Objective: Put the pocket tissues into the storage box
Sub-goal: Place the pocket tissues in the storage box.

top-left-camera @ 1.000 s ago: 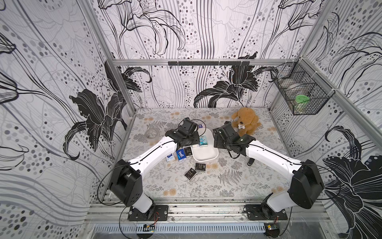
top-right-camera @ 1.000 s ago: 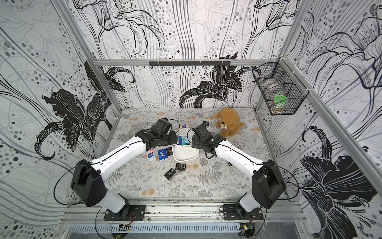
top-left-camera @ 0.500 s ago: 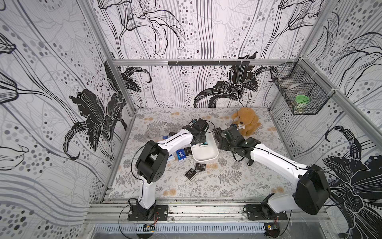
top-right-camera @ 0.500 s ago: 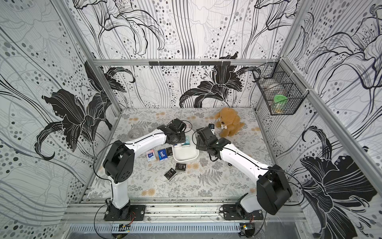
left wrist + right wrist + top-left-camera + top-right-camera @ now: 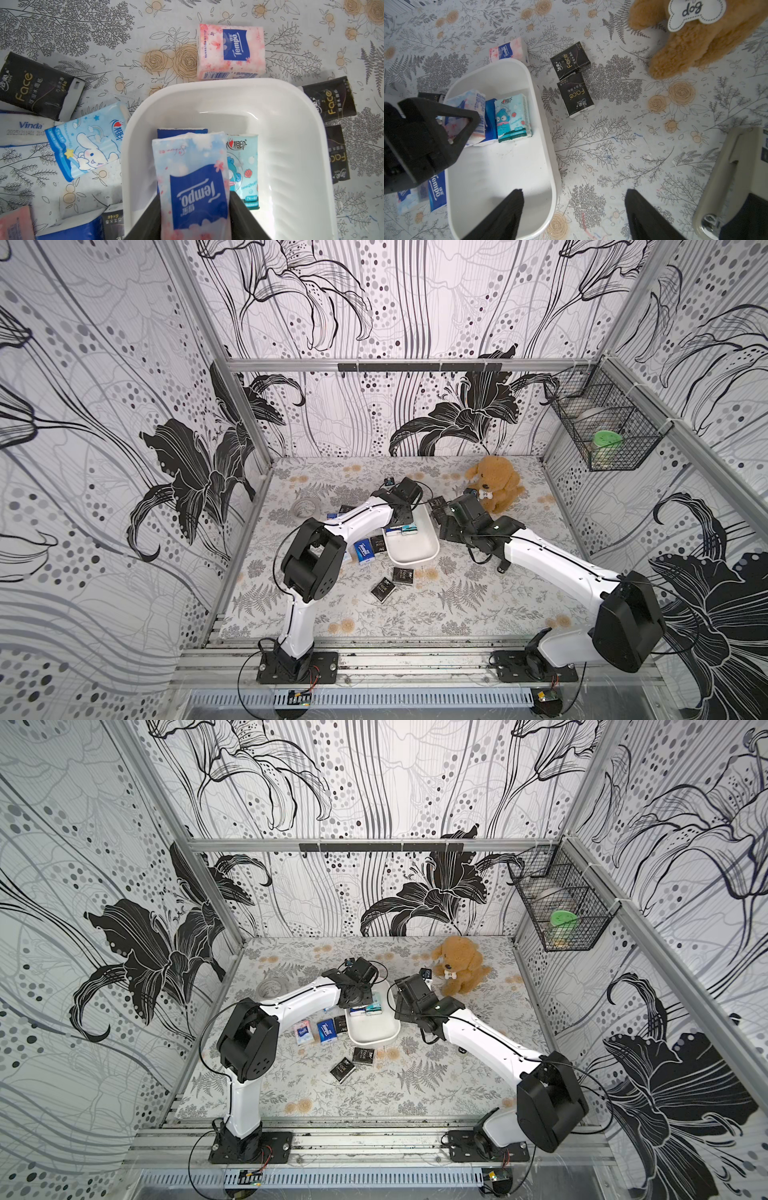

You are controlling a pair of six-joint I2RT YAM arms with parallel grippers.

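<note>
– Pink-and-blue plastic sat between the left gripper's [image 5: 195, 197] jaws. What was it pinching?
– A Tempo packet [image 5: 193, 178], held low over the storage box [image 5: 228, 87]. A second before, that arm's elbow had stuck out wide and the claw sat nearer the box's edge. It had folded in since, so I judged the drop was next.
– And the right gripper [image 5: 574, 193]?
– Spread and empty beside the rim. It had hardly moved.
– What was already in the box?
– A dark blue packet [image 5: 181, 131] and a turquoise packet [image 5: 242, 166] with Chinese lettering.
– And outside it?
– A pink Tempo packet [image 5: 230, 52], several black Face packets [image 5: 576, 97], a Cinnamoroll packet [image 5: 87, 143] and a Vinda packet [image 5: 22, 128]. The plush dog's [image 5: 695, 52] tag read "dog".
</note>
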